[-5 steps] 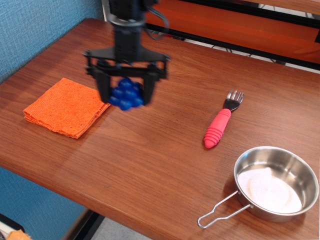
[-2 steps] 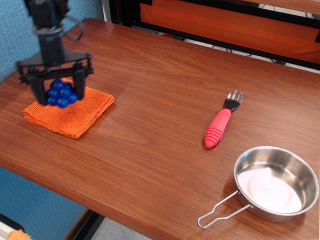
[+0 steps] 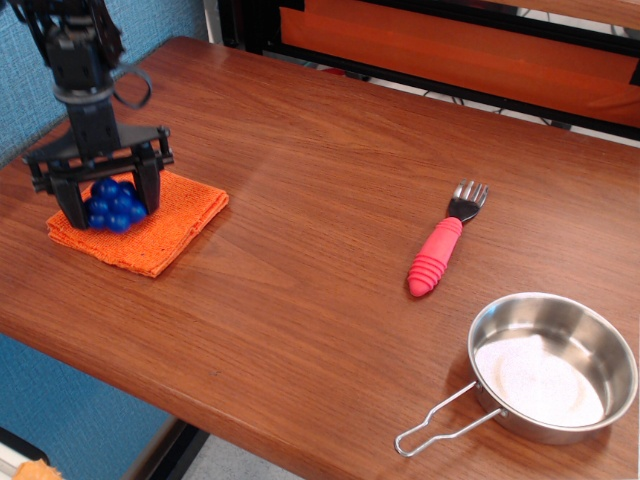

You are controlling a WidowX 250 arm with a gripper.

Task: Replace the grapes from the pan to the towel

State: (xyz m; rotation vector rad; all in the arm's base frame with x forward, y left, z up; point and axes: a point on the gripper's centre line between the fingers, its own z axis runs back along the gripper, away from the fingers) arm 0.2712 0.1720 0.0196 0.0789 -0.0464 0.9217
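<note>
**Grapes held over the towel**

The grapes (image 3: 112, 205), a rounded cluster of glossy blue balls, are pinched between the black fingers of the gripper (image 3: 108, 205) over the coarse orange towel (image 3: 175, 215). Contact with the cloth cannot be judged. The shiny steel pan (image 3: 553, 365) is seen well apart, its wire handle pointing left.

A brown wooden table (image 3: 300, 290) fills most of the frame. An orange towel (image 3: 170, 225) lies flat at its left side. A fork with a red ribbed handle (image 3: 437, 255) lies right of centre, and a steel pan (image 3: 553, 365) with a wire loop handle sits at lower right.
</note>
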